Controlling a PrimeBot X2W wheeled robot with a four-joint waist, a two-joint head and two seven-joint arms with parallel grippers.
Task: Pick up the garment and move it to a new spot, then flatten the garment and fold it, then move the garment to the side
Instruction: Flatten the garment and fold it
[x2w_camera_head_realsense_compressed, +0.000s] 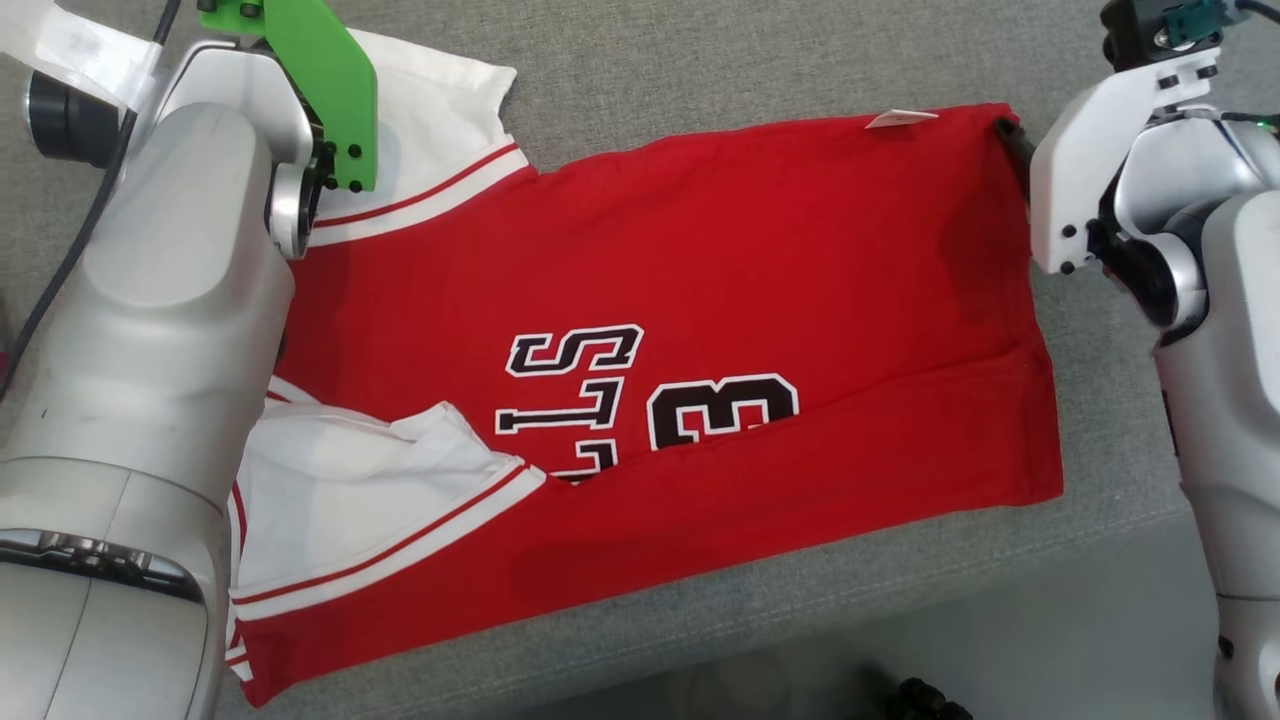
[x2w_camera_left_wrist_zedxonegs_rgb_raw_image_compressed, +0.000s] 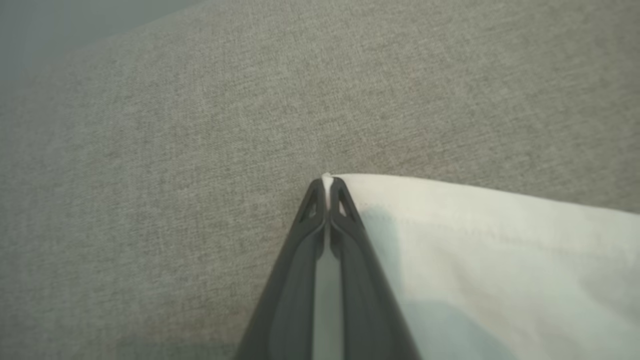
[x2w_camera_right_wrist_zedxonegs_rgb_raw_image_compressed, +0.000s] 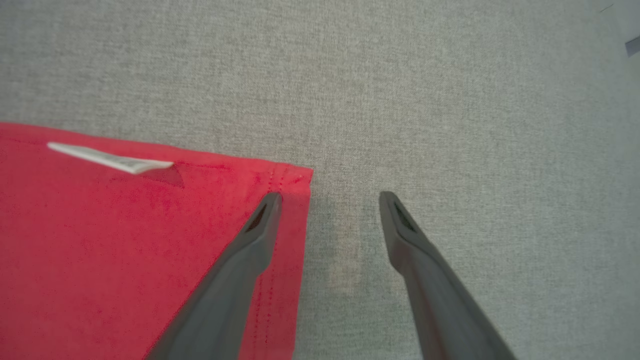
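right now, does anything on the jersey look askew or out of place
The near white sleeve is bunched and creased instead of lying flat on the red jersey, and a white tag sticks up at its far edge.

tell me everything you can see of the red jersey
The jersey is red cloth with white sleeves edged in red stripes, black-and-white lettering and a number partly hidden under a folded-over long edge. It lies mostly flat on the grey fabric surface, a small white tag sticking up at its far edge. The left gripper is shut on a white sleeve's edge; the open right gripper straddles a red hem corner.
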